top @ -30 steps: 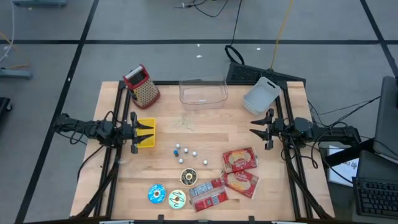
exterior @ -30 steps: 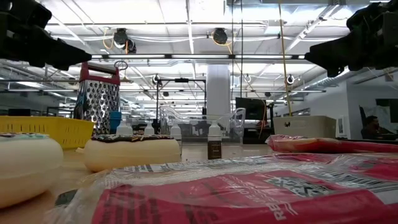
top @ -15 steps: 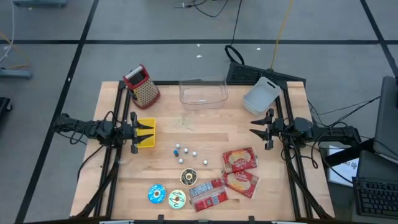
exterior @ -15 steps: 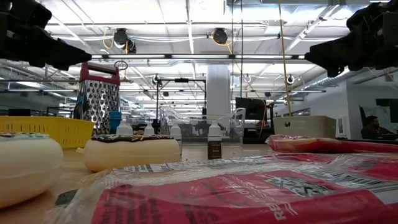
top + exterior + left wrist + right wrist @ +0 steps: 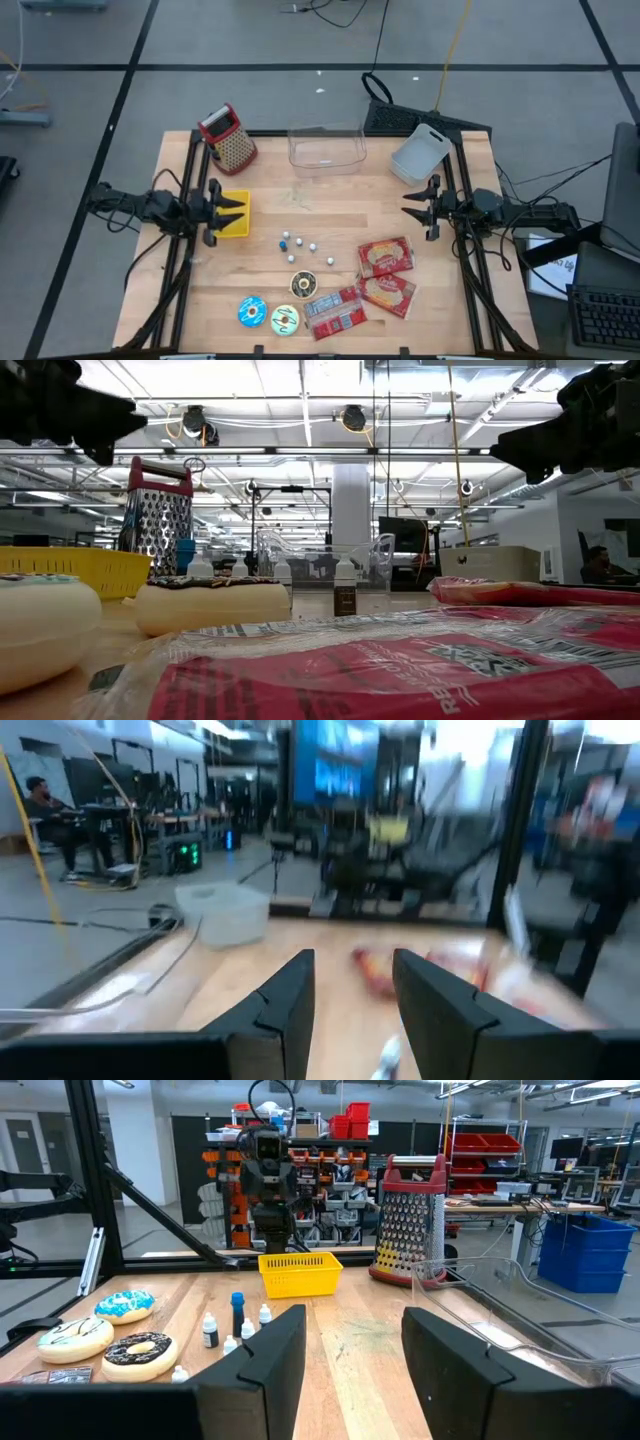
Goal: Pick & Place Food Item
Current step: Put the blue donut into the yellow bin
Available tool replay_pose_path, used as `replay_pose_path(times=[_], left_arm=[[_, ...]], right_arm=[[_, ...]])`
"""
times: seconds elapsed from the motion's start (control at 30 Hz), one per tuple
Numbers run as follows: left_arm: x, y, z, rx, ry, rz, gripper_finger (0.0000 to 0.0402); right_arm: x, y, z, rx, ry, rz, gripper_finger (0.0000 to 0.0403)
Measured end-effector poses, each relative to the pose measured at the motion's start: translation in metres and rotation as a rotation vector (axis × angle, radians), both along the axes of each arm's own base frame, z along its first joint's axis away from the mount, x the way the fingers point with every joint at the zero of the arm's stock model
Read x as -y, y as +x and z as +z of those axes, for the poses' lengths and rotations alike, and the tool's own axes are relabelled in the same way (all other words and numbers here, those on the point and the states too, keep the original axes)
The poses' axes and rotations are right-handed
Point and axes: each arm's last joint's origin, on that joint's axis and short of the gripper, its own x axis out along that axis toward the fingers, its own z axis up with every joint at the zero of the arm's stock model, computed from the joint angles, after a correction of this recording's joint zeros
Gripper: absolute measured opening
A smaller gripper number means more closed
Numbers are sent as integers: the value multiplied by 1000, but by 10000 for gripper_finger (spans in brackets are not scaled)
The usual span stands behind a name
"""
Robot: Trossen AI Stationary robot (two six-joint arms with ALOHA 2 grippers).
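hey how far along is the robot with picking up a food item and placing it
Done: nothing that shows; the clear bin and the white bin look empty.
In hand: nothing. The left gripper is open over the yellow basket, and the right gripper is open above bare table.
Left: the whole pick and place. The three donuts and red snack packets lie at the front.
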Motion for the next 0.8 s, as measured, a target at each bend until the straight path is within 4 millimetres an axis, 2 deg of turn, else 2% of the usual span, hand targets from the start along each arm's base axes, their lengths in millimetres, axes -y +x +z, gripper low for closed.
replay_pose_path(times=[0.13,0.43,0.57,0.7,0.8], left_arm=[[0,-1,6,72,-206,-27,136],[0,-1,10,108,-287,-61,136],[1,0,17,182,-477,-114,136],[5,8,23,134,-466,-166,136],[9,21,36,64,-427,-164,144]], right_arm=[[0,0,0,0,0,0,155],[0,0,0,0,0,0,155],[0,0,0,0,0,0,155],[0,0,0,0,0,0,155],[0,0,0,0,0,0,155]])
